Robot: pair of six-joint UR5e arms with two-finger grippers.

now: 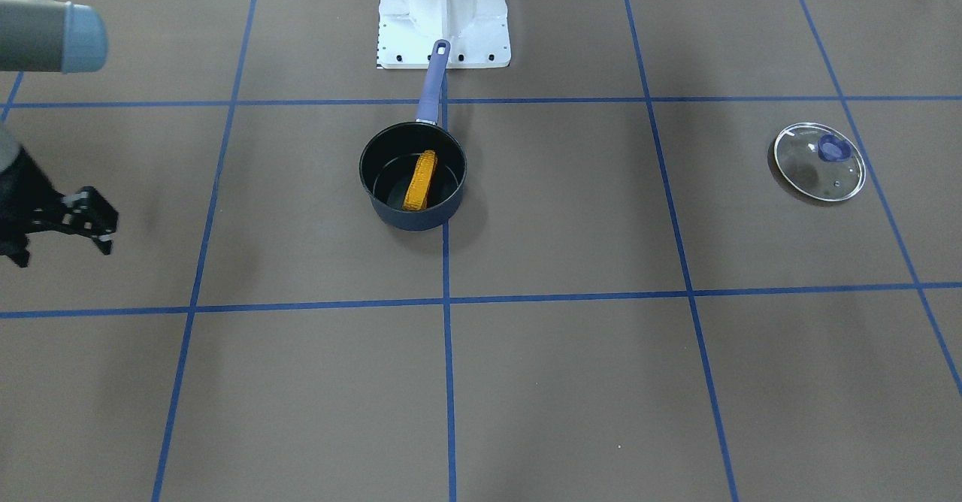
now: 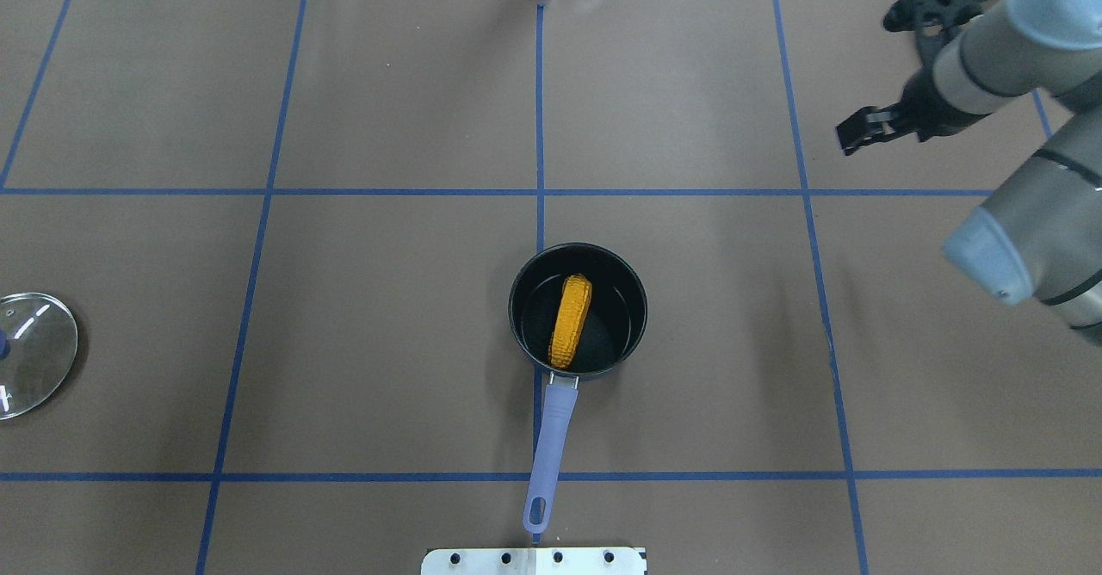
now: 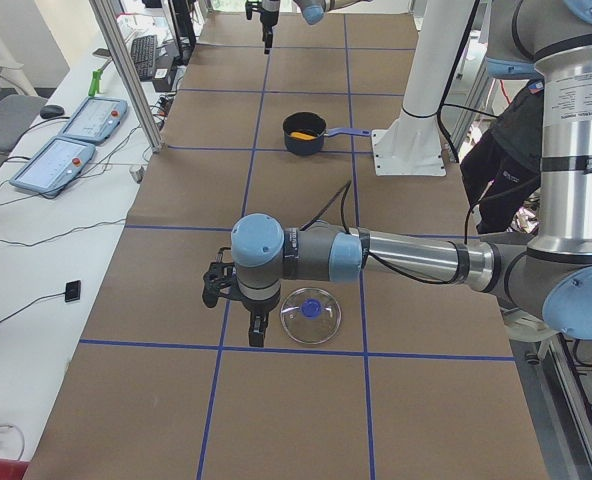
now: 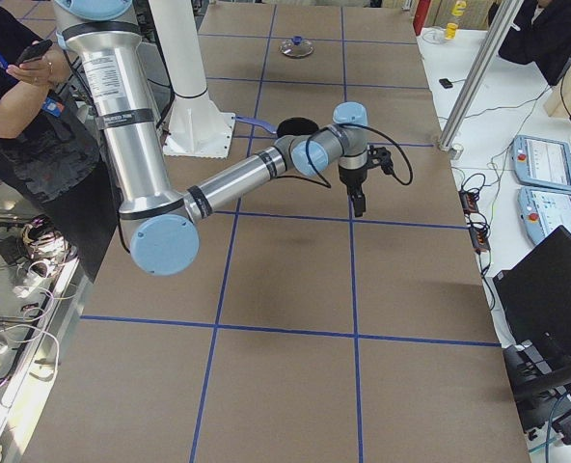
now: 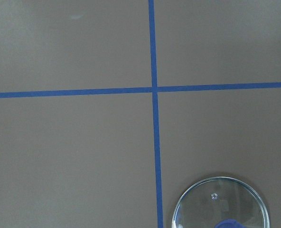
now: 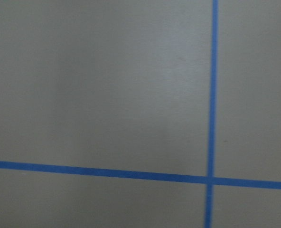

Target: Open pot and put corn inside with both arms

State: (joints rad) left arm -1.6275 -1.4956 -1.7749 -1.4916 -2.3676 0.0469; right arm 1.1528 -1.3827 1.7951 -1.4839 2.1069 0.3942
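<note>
The dark navy pot stands uncovered at the table's middle, its purple-blue handle pointing at the robot base. The yellow-orange corn lies inside it, also seen in the overhead view. My right gripper hangs open and empty well off to the pot's side, up in the air. My left gripper shows only in the exterior left view, just beside the glass lid. I cannot tell whether it is open or shut.
The round glass lid with a blue knob lies flat on the table far on my left side, also in the left wrist view. The white base block stands just behind the pot handle. Blue tape lines cross the brown table.
</note>
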